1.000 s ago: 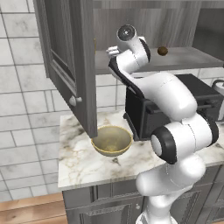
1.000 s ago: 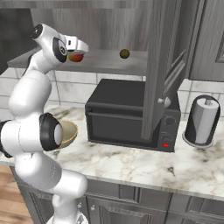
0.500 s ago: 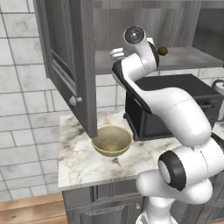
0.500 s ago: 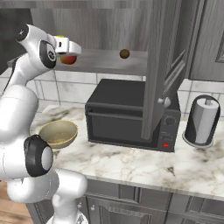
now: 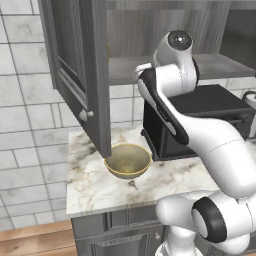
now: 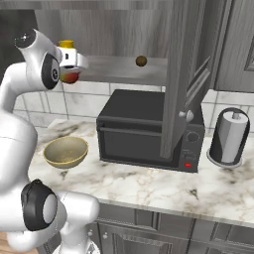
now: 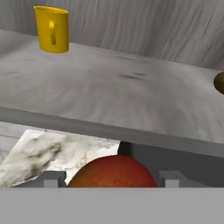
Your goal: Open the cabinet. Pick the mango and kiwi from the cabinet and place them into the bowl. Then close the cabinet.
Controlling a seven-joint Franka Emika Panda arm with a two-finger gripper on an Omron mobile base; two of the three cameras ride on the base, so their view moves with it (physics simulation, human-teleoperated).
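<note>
Mango (image 7: 112, 171) held between the gripper (image 6: 71, 75) fingers, jaws spread wide around it, just outside the front edge of the cabinet (image 6: 184, 74) shelf and level with it. Seen red and rounded at the bottom of the hand view, pinched on both sides. Bowl (image 6: 65, 151) down on the worktop (image 6: 149, 186), nearly straight below the gripper and a little toward the robot, well apart from it in height. Judged next: lower almost vertically, then release over the bowl. Kiwi (image 6: 141, 61) on the shelf, well to the gripper's right. Yellow cup (image 7: 52, 29) at the shelf's back. Both doors open. Oven (image 6: 144, 130) beside the bowl.
</note>
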